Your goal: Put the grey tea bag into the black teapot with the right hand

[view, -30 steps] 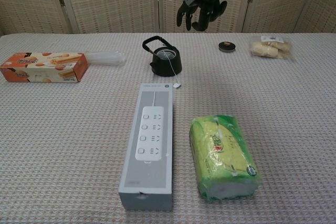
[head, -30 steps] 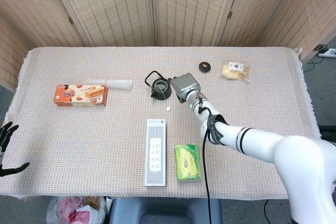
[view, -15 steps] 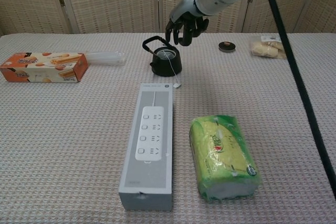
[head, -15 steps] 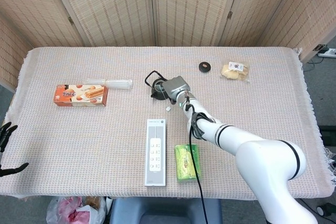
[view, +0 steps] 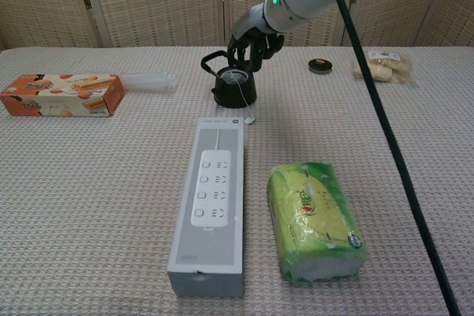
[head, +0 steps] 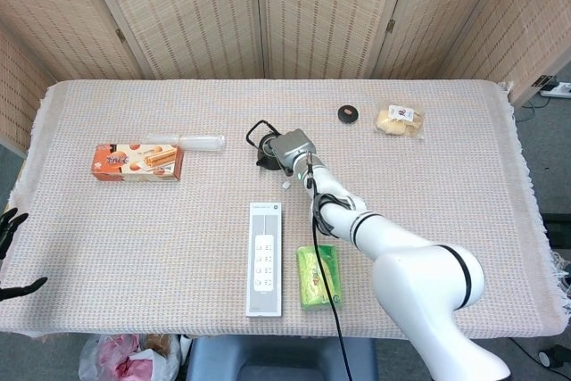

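The black teapot (view: 235, 88) stands mid-table with its handle to the left. Something grey, the tea bag (view: 235, 76), shows in its mouth, and a thin string runs down to a small white tag (view: 251, 119) on the cloth. My right hand (view: 250, 41) hangs just above the pot, fingers pointing down with their tips at the rim; I see nothing held in them. In the head view the right wrist (head: 290, 146) covers most of the teapot (head: 264, 151). My left hand (head: 11, 252) sits off the table's near left corner, fingers spread.
A white power strip (view: 212, 201) and a green packet (view: 315, 220) lie in front of the pot. A biscuit box (view: 61, 94) and a clear tube (view: 148, 80) are at the left. A small black lid (view: 321, 65) and a snack bag (view: 381, 66) are at the back right.
My right hand has come down and to the left, from high beside the teapot to right over its mouth. The tea bag, string and tag have not moved.
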Robot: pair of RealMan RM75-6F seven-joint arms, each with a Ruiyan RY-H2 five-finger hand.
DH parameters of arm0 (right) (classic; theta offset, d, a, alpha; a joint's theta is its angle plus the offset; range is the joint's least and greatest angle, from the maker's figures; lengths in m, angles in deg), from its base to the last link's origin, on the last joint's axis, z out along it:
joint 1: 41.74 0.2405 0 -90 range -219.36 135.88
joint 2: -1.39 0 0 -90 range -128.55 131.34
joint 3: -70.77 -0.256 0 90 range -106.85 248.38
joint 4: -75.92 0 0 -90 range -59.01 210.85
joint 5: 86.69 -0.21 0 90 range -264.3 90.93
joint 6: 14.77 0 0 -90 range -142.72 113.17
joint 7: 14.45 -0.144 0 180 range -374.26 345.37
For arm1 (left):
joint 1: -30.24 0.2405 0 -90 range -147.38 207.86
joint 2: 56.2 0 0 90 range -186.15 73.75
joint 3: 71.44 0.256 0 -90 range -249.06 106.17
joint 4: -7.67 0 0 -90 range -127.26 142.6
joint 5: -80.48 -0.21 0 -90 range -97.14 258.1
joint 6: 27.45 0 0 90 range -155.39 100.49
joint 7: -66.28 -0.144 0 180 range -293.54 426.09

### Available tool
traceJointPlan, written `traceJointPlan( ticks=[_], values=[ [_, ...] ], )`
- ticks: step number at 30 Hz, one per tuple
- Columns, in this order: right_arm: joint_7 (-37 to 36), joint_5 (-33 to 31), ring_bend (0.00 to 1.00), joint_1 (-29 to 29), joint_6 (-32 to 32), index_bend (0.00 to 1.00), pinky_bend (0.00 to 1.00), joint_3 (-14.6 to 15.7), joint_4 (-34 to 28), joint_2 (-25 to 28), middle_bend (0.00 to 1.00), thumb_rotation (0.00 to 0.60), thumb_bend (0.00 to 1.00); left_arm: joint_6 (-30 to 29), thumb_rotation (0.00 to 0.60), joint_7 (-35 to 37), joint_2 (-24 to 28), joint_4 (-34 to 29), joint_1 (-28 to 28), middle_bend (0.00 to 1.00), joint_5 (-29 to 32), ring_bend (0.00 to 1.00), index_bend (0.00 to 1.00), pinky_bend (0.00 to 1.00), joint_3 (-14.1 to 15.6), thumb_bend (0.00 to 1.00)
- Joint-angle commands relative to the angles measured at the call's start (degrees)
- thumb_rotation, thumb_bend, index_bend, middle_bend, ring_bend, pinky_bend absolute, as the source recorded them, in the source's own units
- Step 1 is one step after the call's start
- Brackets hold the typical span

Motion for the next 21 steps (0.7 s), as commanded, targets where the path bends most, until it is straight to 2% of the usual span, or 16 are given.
traceJointPlan(
  ticks=[1,21],
  values=[
    [-2.5,1.4,0.90,0.2,-1.6,0.20,1.00,1.1,2.4,-1.4,0.18,0.600,0.65,0.0,0.600,0.1,0.0,0.0,0.1,0.00,0.0,0.00,0.00,0.15,0.0,0.14],
    [-18.5,12.1,0.90,-0.3,-10.4,0.20,1.00,6.3,15.6,-8.0,0.18,0.600,0.64,1.1,0.600,0.5,0.0,0.3,-0.3,0.00,0.4,0.00,0.00,0.15,-0.1,0.14]
  ],
)
